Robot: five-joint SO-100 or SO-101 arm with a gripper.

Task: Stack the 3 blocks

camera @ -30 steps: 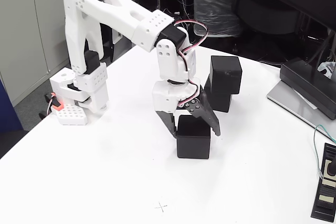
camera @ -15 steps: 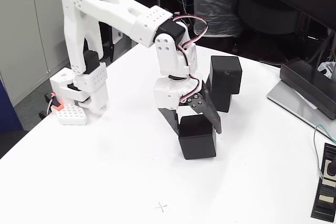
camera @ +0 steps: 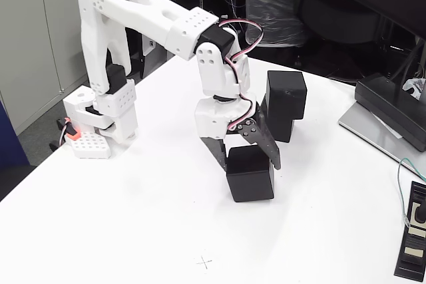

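No legible text, label or number anywhere in the fixed view.

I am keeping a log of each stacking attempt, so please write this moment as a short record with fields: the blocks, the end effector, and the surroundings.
held block: black cube, slightly tilted, between the end effector's fingers
stacked blocks: upper black cube resting on lower black cube, behind the arm in the fixed view
end effector: shut on the held block
surface: white table
right edge: flat black device on grey base
stack progress: two stacked, third not yet placed
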